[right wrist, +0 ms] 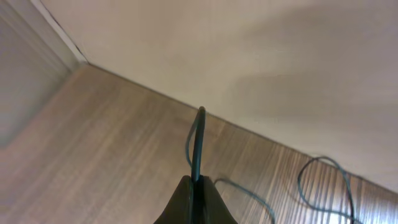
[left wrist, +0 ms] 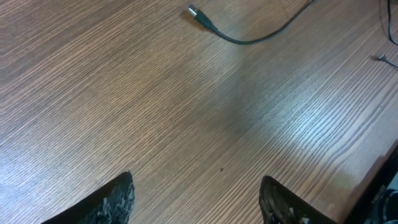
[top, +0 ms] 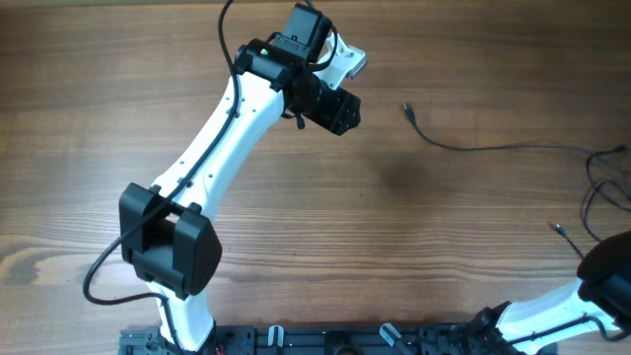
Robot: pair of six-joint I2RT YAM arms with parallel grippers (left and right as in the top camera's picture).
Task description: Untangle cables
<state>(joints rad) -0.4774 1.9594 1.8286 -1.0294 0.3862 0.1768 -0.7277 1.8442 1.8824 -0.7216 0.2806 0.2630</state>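
Cables (left wrist: 249,42) lie loosely spread beyond the left gripper (left wrist: 198,199), wide and empty; the right gripper (right wrist: 198,186) pinches one cord (right wrist: 198,134). Separating seems underway; next, probably draw strands apart.

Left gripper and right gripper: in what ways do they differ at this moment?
The left gripper has its fingers apart and holds nothing; the right gripper has its fingers shut on a thin black cable. The left gripper hangs over bare table; the right gripper is by the table's right edge. Both have dark fingers.
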